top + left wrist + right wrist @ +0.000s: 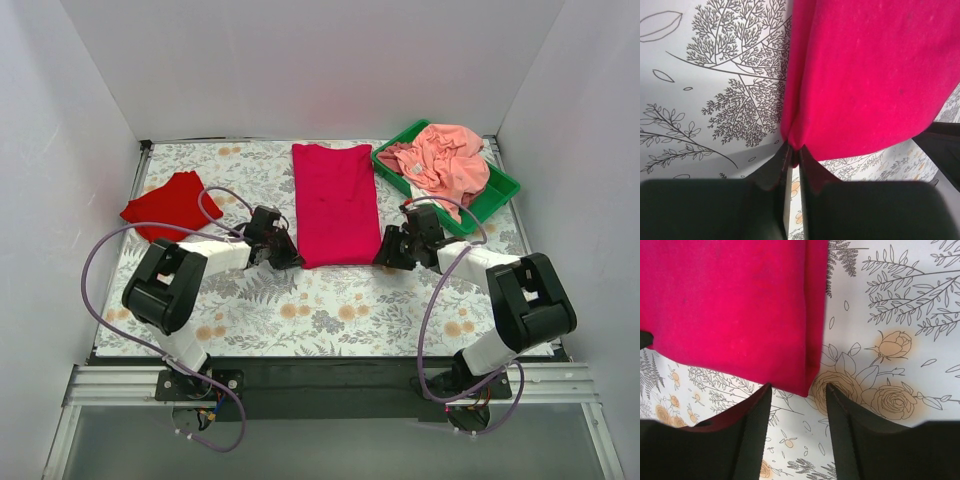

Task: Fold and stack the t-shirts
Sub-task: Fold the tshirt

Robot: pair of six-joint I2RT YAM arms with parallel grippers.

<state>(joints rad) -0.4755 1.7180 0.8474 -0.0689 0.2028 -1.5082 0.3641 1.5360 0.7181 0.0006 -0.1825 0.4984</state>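
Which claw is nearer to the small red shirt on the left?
Left. The left claw sits right of the small red shirt, at the near left corner of the crimson shirt; the right claw is beyond it, at the near right corner.

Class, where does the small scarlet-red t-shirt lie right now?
In the top external view, the scarlet-red t-shirt lies folded at the far left of the floral cloth, beyond the left arm, apart from the crimson-magenta t-shirt at centre.

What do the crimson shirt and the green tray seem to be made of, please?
The crimson shirt looks like soft matte cloth, lying limp and flat. The green tray looks like rigid plastic, probably, from its smooth straight rim.
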